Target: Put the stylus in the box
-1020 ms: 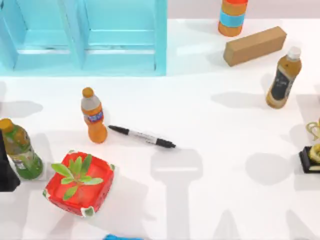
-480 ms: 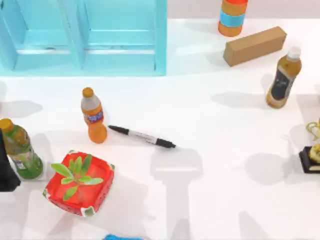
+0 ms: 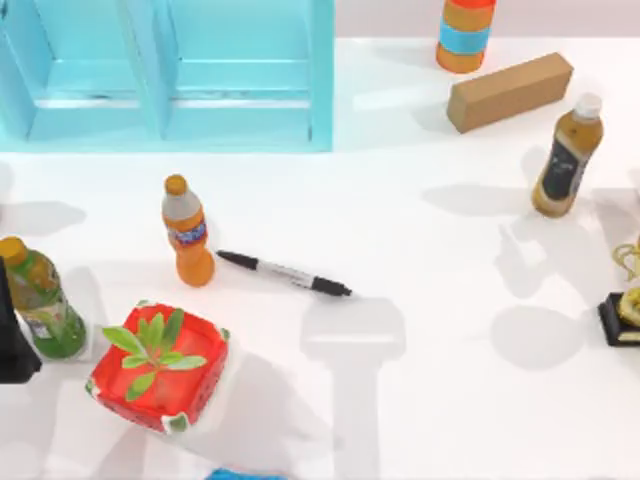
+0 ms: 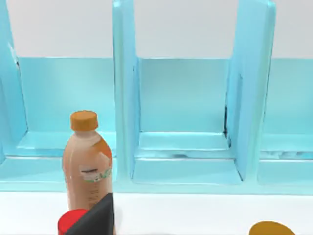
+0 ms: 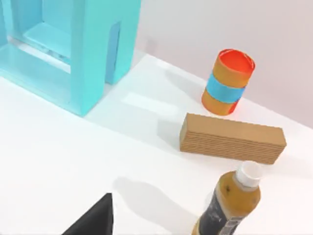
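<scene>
The stylus (image 3: 285,273) lies flat on the white table (image 3: 440,260), a little left of the middle. It is slanted, and its upper-left black tip is just beside the foot of the upright orange bottle (image 3: 187,235) but apart from it. To the right of the stylus and toward the near edge, the tabletop is bare apart from shadows, and this is the widest open stretch.

A turquoise shelf unit (image 3: 320,70) stands along the far edge on the left. Its bays open toward the table, and the left wrist view shows their floors bare (image 4: 183,169). To the right of the shelf stands an orange can with a blue band (image 3: 465,35), with a closed cardboard box (image 3: 510,90) lying at an angle just in front of it. In the right wrist view the cardboard box (image 5: 232,138) sits between the can (image 5: 229,82) and a brown tea bottle (image 5: 230,205).

The tea bottle (image 3: 566,155) stands near the right edge. Further down that edge is a yellow figure on a black base (image 3: 625,312), partly cut off.

A green bottle (image 3: 40,300) stands at the left edge, against the dark bulk of the left arm (image 3: 12,340). Just below the orange bottle is a red square pot (image 3: 205,385) holding a green leafy plant (image 3: 150,345). A scrap of something blue (image 3: 240,475) shows at the near edge.

Part of the left gripper (image 4: 95,220) appears as a black wedge, facing the shelf with a peach bottle (image 4: 88,166) close in front. Part of the right gripper (image 5: 93,220) shows against bare table, well away from the shelf's end wall (image 5: 98,54). I cannot tell whether either gripper's jaws are apart or together.
</scene>
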